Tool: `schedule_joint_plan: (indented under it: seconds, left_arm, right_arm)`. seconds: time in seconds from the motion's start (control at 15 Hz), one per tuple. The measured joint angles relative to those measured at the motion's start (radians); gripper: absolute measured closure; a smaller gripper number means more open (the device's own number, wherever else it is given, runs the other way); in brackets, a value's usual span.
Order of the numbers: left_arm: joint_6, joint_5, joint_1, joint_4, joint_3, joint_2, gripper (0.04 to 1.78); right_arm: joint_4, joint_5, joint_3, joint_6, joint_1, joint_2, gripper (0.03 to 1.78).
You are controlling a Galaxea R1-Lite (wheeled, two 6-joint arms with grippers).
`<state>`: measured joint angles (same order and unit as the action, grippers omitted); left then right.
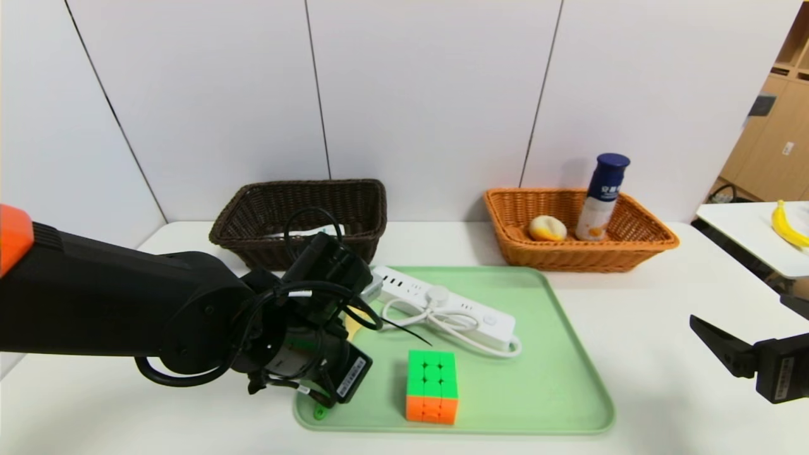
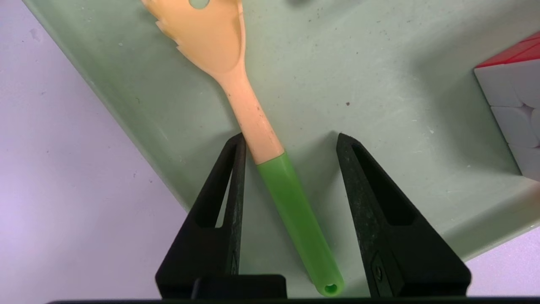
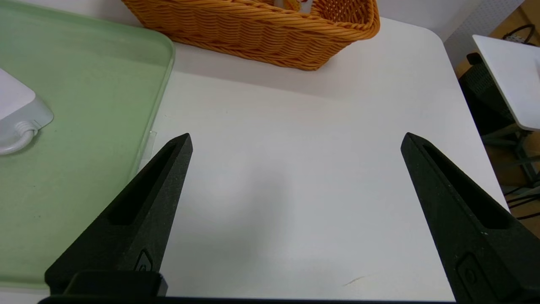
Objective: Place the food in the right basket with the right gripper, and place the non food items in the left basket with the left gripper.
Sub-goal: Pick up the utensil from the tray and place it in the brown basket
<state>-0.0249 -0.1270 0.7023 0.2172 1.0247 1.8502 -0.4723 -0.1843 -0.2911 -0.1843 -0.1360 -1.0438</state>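
The yellow pasta spoon (image 2: 249, 114) with its green handle (image 2: 295, 211) lies on the green tray (image 2: 379, 84) near the tray's left edge. My left gripper (image 2: 291, 137) is lowered over it, open, its fingers on either side of the handle. One fingertip (image 2: 238, 145) touches the yellow neck and the other stands apart. The puzzle cube (image 1: 432, 387) and white power strip (image 1: 455, 306) also lie on the tray. The bottle (image 1: 602, 199) and bun (image 1: 547, 228) are in the right basket (image 1: 632, 253). The dark left basket (image 1: 303, 184) stands behind my left arm. My right gripper (image 3: 296, 136) hovers open and empty over bare table.
A banana (image 1: 787, 224) lies on a separate white table at the far right. The orange basket's wall (image 3: 253, 29) stands just beyond the right gripper. The left arm's body hides the tray's left part in the head view.
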Motion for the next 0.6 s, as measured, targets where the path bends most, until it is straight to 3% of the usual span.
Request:
schedule_joint_plan:
  seconds: [0.6]
  left_arm:
    - [0.0, 0.001, 0.015, -0.026, -0.012, 0.0, 1.05]
  right_arm:
    - [0.001, 0.0, 0.002, 0.002, 0.0, 0.0, 0.1]
